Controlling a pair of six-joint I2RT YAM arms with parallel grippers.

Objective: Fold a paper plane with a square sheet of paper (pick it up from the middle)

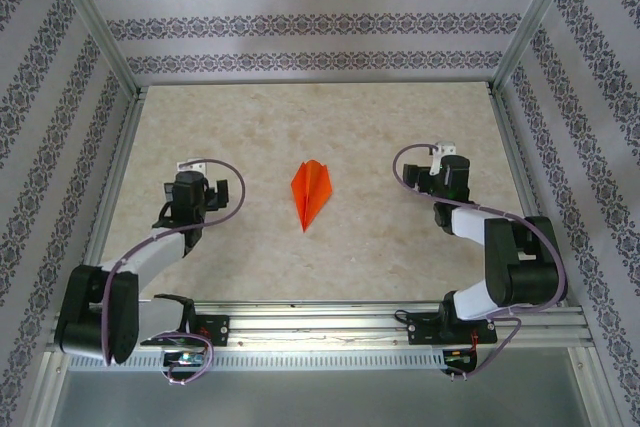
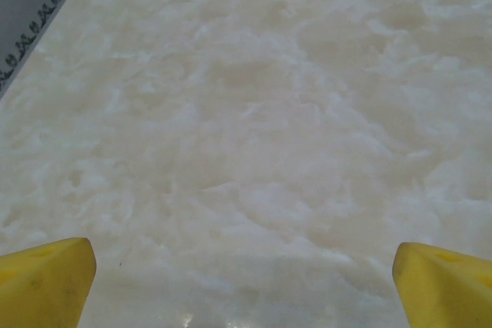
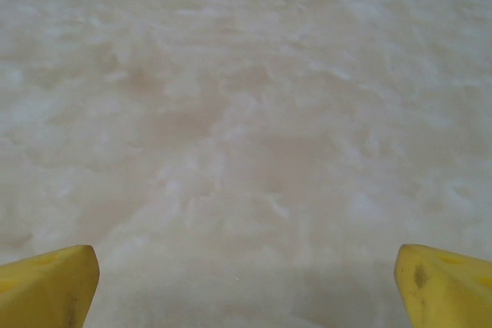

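The square sheet of paper lies folded into an orange paper plane (image 1: 310, 193) at the middle of the table, with a centre crease and its pointed tip toward the near edge. My left gripper (image 1: 205, 179) stands to its left, apart from it, and is open. In the left wrist view its yellow fingertips (image 2: 46, 278) sit wide apart over bare table (image 2: 246, 113) with nothing between them. My right gripper (image 1: 440, 169) stands to the plane's right, also open. Its yellow fingertips (image 3: 442, 282) are spread with bare table between them.
The beige marbled table (image 1: 320, 267) is bounded by aluminium rails (image 1: 380, 319) at the near edge and patterned walls (image 1: 300, 27) at the back and sides. Both arm bases sit on the near rail.
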